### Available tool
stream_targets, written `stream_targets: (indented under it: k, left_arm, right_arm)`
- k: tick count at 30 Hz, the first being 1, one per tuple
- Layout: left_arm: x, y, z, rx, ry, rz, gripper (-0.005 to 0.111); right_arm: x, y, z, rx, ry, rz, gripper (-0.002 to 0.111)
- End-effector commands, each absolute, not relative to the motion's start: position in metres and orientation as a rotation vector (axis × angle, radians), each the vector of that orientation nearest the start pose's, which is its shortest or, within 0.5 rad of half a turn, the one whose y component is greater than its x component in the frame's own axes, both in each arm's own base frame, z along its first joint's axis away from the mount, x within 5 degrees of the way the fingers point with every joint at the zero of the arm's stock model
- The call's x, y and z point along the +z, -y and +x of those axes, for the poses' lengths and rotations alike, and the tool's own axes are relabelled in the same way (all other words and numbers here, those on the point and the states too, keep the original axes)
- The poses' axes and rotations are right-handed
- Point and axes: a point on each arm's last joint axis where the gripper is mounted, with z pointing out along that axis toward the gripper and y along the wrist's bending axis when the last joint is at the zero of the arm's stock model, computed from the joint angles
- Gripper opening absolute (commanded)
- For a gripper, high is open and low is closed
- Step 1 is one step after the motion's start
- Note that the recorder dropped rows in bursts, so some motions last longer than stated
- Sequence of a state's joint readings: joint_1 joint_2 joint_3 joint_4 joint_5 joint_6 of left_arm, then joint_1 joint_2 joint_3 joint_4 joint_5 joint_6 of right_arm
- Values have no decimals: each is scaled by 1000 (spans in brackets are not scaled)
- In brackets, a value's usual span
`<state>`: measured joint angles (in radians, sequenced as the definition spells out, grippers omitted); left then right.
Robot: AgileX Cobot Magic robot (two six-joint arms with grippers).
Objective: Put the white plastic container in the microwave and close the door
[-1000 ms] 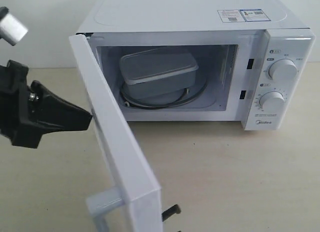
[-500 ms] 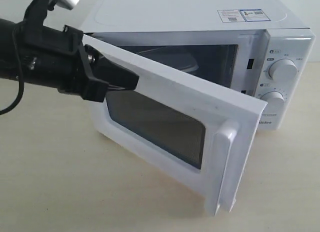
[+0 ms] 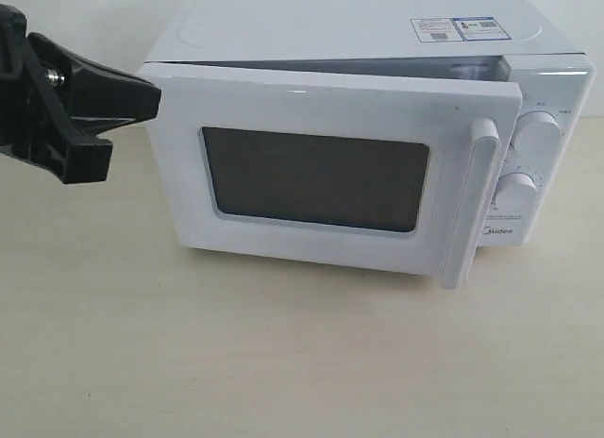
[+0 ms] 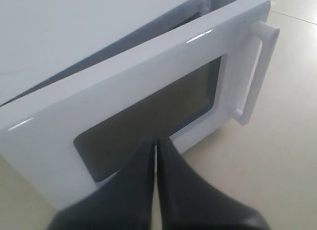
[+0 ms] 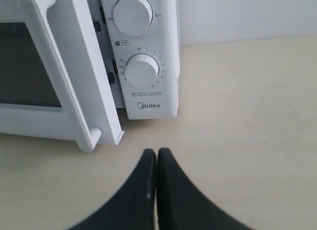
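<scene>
Door (image 3: 311,178) has swung from half open to nearly closed on the microwave (image 3: 359,27); a narrow gap remains at the handle (image 3: 469,202) side. White plastic container, seen inside a second ago, is now hidden behind the door. Left gripper (image 3: 151,96): fingers pressed together, empty, by the hinge-side corner. Right gripper (image 5: 156,151): clenched, empty.

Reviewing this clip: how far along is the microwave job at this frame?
Done: the white plastic container is out of sight, presumably inside behind the door. In hand: the door stands nearly closed, but a gap shows along the top front edge of the microwave. The shut left pincer is near the door's hinge side. Left: press the door fully closed. The right pincer sits shut over the table, uninvolved.
</scene>
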<state>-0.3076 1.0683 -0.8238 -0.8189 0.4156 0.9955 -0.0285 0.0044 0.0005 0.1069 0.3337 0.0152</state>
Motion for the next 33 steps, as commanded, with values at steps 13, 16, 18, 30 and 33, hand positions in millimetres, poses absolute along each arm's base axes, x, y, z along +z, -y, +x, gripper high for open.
stream_targets:
  k: [13, 16, 18, 30, 33]
  left_arm:
    - [322, 86, 215, -327, -1957, 706, 4]
    - [322, 84, 216, -320, -1960, 695, 4]
    - [322, 81, 217, -313, -1964, 682, 4]
    - [322, 74, 220, -297, -1973, 648, 4]
    - [322, 74, 220, -299, -1974, 650, 4]
  right_arm:
    - [210, 1, 56, 98, -1515, 132, 0]
    - [219, 2, 55, 117, -1418, 151, 0]
    - [223, 3, 55, 116, -1368, 150, 0]
    - [234, 4, 52, 118, -1240, 151, 0]
    - [247, 3, 48, 145, -1184, 158, 0]
